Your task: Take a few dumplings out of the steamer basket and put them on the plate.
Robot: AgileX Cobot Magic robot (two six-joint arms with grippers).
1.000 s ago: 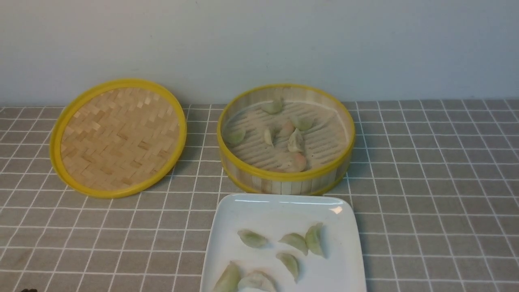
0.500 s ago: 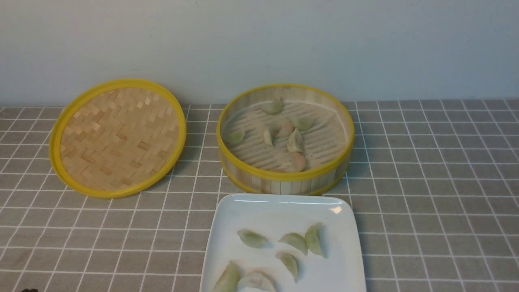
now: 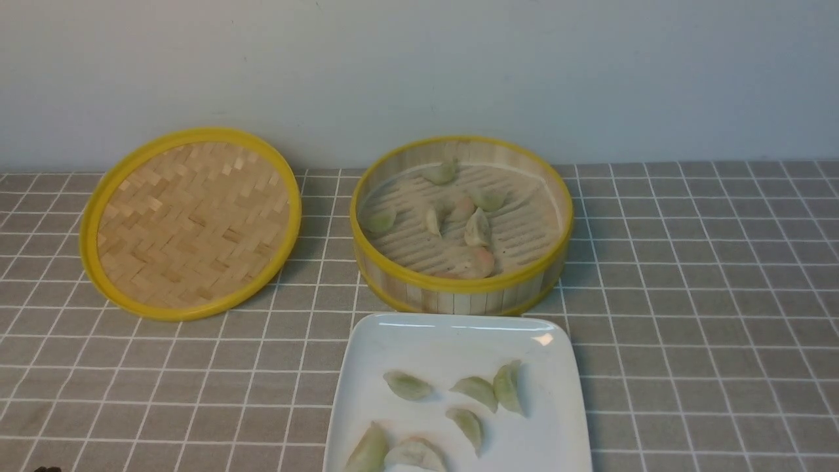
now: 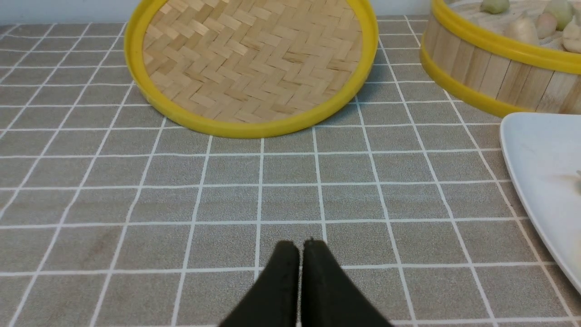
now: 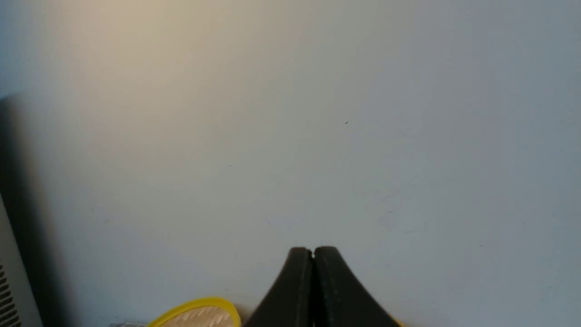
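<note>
Six dumplings [image 3: 476, 390] lie on the white plate [image 3: 452, 334] at the desk's near edge, suggesting the transfer is largely done (the task asks only for "a few"). Neither arm shows in the front view. The left gripper [image 4: 300, 249] hovers low over the grey checked cloth [image 4: 227, 204], its fingers [image 4: 283, 272] clenched on nothing; the right gripper [image 5: 312, 254] points at the bare wall [image 5: 290, 113], fingers likewise pressed together and empty. Just beyond the plate, the steamer basket [image 3: 462, 285] holds about seven more dumplings on its slatted floor. Its woven lid [image 3: 190, 223] lies beside it to the left, by the wall.
</note>
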